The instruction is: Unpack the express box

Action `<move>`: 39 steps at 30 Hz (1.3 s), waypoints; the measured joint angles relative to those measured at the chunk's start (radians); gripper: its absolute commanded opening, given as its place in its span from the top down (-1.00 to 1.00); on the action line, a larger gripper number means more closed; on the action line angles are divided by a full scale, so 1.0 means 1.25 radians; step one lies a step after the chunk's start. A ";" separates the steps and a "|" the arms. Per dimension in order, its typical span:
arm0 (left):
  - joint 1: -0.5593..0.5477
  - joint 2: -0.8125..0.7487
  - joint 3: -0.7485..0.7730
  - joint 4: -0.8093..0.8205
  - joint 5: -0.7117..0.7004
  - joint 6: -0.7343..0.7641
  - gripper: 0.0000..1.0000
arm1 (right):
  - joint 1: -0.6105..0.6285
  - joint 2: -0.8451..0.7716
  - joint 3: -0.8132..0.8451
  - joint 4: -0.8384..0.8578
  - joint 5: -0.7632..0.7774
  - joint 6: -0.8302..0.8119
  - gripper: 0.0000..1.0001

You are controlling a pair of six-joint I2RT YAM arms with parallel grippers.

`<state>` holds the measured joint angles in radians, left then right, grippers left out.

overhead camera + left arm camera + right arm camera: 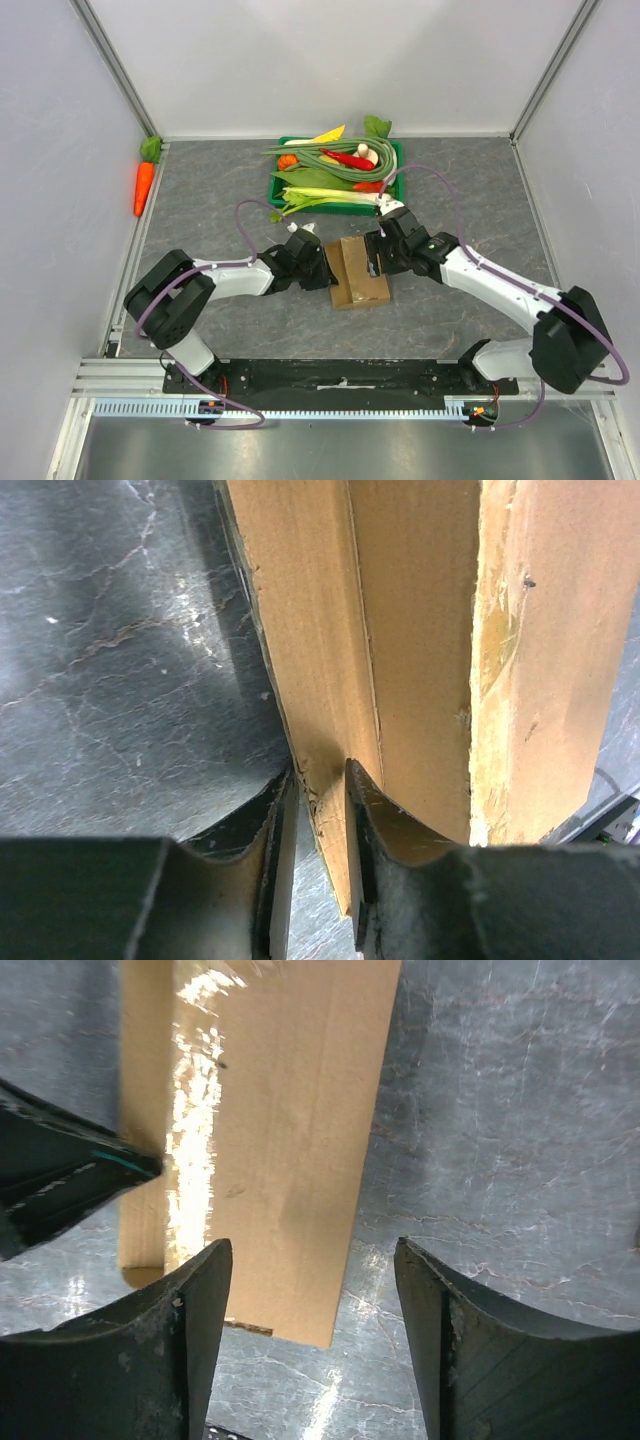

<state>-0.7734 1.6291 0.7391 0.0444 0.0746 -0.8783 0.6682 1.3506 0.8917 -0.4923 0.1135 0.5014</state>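
Forward and inward both arms reach, elbows bent outward. The left tool (322, 268), at 9 o'clock of the express box (360, 275), is part open around its cardboard edge. The right tool (377, 258), at 2 o'clock, gapes wide and holds nothing. The plain brown box lies flat mid-tabletop (200, 220).

Robot lab cell, clearly. White panel walls (330, 60), aluminium corner posts (118, 65), grey marbled tabletop (200, 190). Left arm (225, 280), right arm (495, 285) bolted on black base plate (340, 372) at near edge. Toy vegetables (335, 165) in green tray (398, 165).
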 measured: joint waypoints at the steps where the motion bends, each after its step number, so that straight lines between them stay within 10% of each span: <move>1: 0.000 0.001 0.000 0.005 0.005 0.000 0.34 | 0.002 -0.016 0.004 -0.003 -0.001 -0.005 -0.53; 13: 0.008 0.023 0.000 0.056 0.049 -0.011 0.32 | 0.039 -0.017 0.014 -0.005 -0.020 -0.033 -0.64; 18: 0.013 0.038 -0.002 0.074 0.063 -0.034 0.97 | 0.041 0.015 0.003 0.004 -0.024 -0.034 -0.64; 39: 0.016 -0.192 0.101 -0.226 0.068 -0.038 0.97 | 0.048 -0.021 0.016 0.028 -0.045 -0.010 -0.77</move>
<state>-0.7528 1.3895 0.8650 -0.2386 0.1593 -0.9257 0.7277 1.3239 0.9112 -0.4568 0.0574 0.4892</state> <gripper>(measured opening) 0.027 0.882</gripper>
